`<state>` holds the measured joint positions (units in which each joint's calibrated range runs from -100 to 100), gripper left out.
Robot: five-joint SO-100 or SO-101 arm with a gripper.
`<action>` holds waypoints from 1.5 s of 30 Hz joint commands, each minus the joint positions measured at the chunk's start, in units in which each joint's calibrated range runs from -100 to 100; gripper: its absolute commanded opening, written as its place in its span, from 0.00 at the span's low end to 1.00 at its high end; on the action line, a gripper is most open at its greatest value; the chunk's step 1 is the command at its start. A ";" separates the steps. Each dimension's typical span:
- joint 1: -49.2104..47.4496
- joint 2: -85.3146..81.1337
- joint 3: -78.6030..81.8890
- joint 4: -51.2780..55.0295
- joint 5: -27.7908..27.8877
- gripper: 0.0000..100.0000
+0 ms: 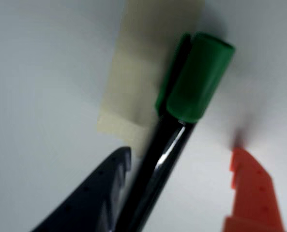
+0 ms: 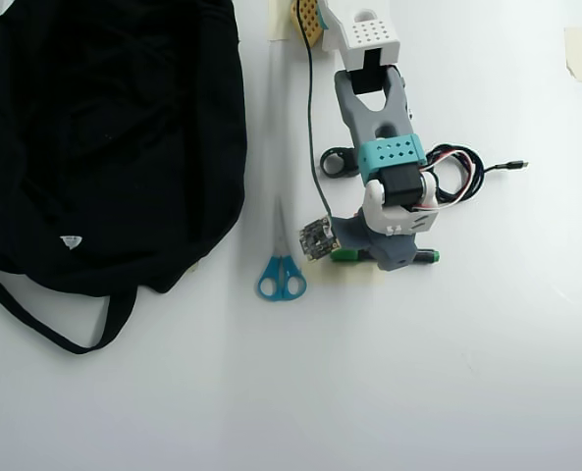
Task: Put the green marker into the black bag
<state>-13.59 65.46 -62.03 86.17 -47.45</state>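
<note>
Jaws spread: gripper (image 1: 182, 169), dark finger against the barrel, orange finger standing apart. Between them, flat on the white table (image 2: 487, 373), the slim dark-barrelled green marker (image 1: 170, 140), cap over beige tape (image 1: 133, 87). Blue-handled scissors (image 2: 281, 278) near. Large soft black bag (image 2: 114, 137) well apart. Risk: uneven closing could roll the marker free.

In the overhead view we see an arm (image 2: 374, 108) built of mixed printed parts: a white perforated link at the top, a grey forked link below it, then a teal band dotted with holes. A black motor block and a white housing follow, with thin wires looping beside them. In the wrist view we see the claw (image 1: 182, 162): one dark blue finger (image 1: 97, 193) with small holes, one orange finger (image 1: 252, 193).
</note>
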 commanded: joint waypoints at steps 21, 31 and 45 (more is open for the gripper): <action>0.20 2.59 0.75 -0.04 -7.66 0.24; -0.02 3.00 0.84 1.25 -7.66 0.24; -0.39 4.41 0.48 -0.30 -7.09 0.24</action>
<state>-13.52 68.29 -62.11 87.03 -47.45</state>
